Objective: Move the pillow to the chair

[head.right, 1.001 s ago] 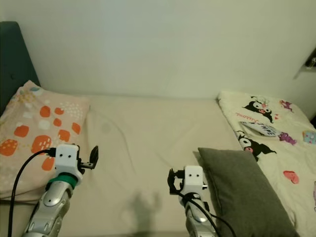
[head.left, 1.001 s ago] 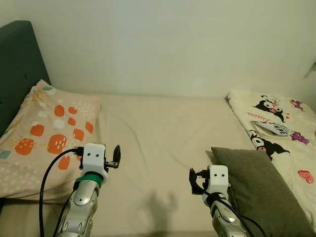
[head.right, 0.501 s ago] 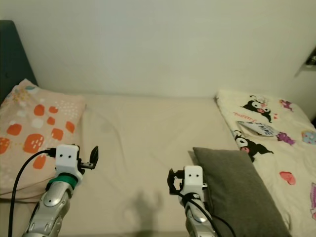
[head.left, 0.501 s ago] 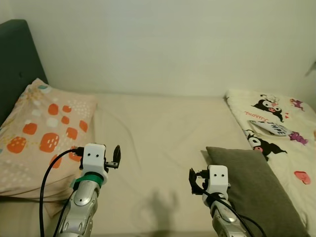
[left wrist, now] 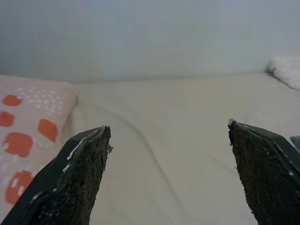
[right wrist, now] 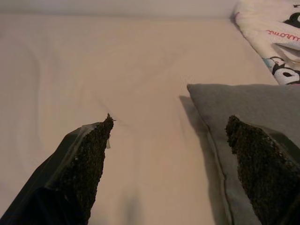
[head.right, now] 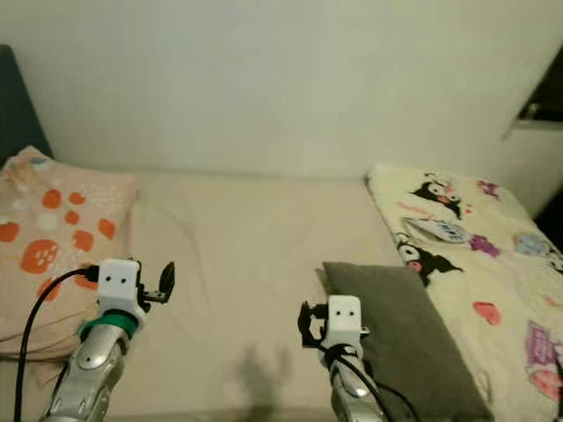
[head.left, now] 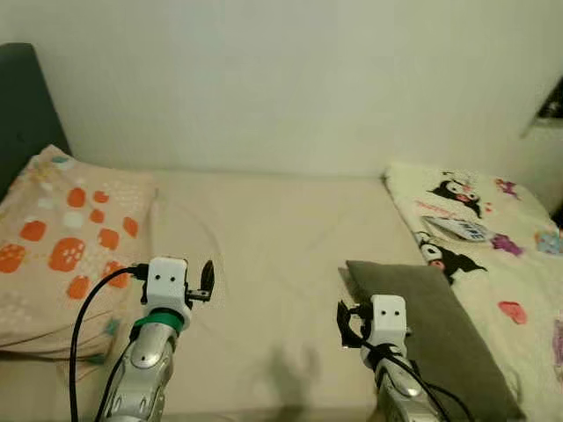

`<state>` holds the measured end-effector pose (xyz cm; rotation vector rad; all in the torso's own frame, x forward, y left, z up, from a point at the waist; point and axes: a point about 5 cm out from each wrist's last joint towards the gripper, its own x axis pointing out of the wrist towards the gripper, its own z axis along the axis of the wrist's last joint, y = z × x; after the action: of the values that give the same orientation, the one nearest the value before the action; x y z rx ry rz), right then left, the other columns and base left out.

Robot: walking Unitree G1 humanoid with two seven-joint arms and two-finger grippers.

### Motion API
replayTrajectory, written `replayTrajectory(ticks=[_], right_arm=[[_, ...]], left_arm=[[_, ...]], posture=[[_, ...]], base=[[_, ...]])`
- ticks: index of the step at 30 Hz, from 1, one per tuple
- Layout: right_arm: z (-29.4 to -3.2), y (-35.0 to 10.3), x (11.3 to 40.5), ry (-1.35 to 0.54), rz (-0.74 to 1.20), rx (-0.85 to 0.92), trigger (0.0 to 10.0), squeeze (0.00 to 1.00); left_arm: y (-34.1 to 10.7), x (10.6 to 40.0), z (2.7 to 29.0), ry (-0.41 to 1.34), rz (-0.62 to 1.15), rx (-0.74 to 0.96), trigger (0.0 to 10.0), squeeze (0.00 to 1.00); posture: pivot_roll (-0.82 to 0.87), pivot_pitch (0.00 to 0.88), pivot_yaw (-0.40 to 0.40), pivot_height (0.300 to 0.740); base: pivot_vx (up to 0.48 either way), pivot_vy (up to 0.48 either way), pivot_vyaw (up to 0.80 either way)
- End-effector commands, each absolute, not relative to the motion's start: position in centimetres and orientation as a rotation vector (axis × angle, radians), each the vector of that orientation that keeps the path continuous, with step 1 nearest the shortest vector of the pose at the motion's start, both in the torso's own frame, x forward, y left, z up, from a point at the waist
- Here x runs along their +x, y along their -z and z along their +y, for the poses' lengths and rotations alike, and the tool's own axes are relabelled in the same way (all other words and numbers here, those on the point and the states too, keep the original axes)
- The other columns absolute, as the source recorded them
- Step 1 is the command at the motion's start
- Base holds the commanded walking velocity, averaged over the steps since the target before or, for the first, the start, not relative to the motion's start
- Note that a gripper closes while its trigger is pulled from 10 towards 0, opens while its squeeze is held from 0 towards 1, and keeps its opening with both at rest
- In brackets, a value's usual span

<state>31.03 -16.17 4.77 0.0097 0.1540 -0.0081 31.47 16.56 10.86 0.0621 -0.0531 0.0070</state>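
Pillow (head.left: pixel 435 330) now beside right end effector (head.left: pixel 345 323)

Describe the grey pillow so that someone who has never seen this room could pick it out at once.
On the cream-sheeted bed, look toward the robot's right, next to the white cartoon-print blanket. The grey pillow lies flat there, just past the open right gripper. It is plain dark grey, unlike the pink pillow with orange spots at the bed's other end.
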Motion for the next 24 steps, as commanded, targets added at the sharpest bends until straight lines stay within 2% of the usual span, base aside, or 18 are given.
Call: replayTrajectory(ticks=[1, 24], right_arm=[[-16.55, -4.05, 30.57, 0.018, 0.187, 0.005, 10.0, 0.0], [-16.72, -3.85, 30.39, 0.032, 0.192, 0.005, 10.0, 0.0]], left_arm=[[-10.25, 31.24, 16.46, -0.01, -0.028, 0.052, 10.0, 0.0], [-10.33, 31.34, 16.48, -0.005, -0.027, 0.05, 10.0, 0.0]], posture=[[-0.02, 0.0, -0.021, 0.74], [-0.02, 0.0, -0.011, 0.74]], base=[[0.0, -0.409, 0.0], [0.0, -0.381, 0.0]])
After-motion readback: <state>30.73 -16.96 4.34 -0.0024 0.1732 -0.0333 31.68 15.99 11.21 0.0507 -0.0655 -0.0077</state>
